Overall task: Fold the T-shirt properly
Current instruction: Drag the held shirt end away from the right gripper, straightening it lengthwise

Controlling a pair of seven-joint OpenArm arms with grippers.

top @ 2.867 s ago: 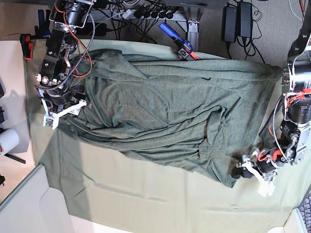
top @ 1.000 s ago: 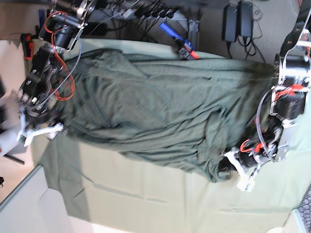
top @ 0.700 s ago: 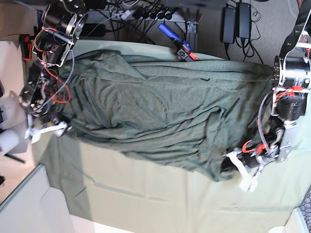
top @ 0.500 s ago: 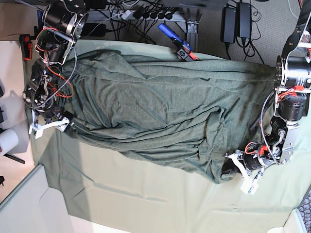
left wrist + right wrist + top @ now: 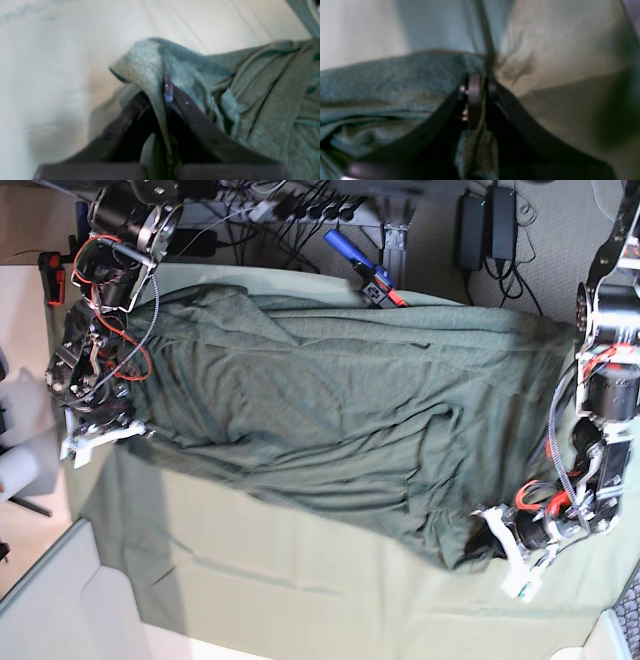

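Note:
The dark grey-green T-shirt (image 5: 330,410) lies wrinkled and spread across the paler mint table cloth (image 5: 300,580). My right gripper (image 5: 135,432), at the base view's left, is at the shirt's left edge. In the right wrist view this gripper (image 5: 480,86) is shut on a thin fold of the T-shirt (image 5: 382,75). My left gripper (image 5: 482,543) is at the shirt's lower right corner. In the left wrist view it (image 5: 167,91) is shut on a raised peak of the T-shirt (image 5: 262,87) above the cloth (image 5: 50,50).
Cables and power strips (image 5: 300,205) run behind the table, with a blue tool (image 5: 360,265) at the cloth's back edge and black power bricks (image 5: 487,225) beyond. A white roll (image 5: 15,475) sits off the left side. Bare white tabletop (image 5: 50,600) shows at the front left.
The right gripper has shut on the shirt's left edge. The left gripper has carried the shirt's corner a little toward the front of the table.

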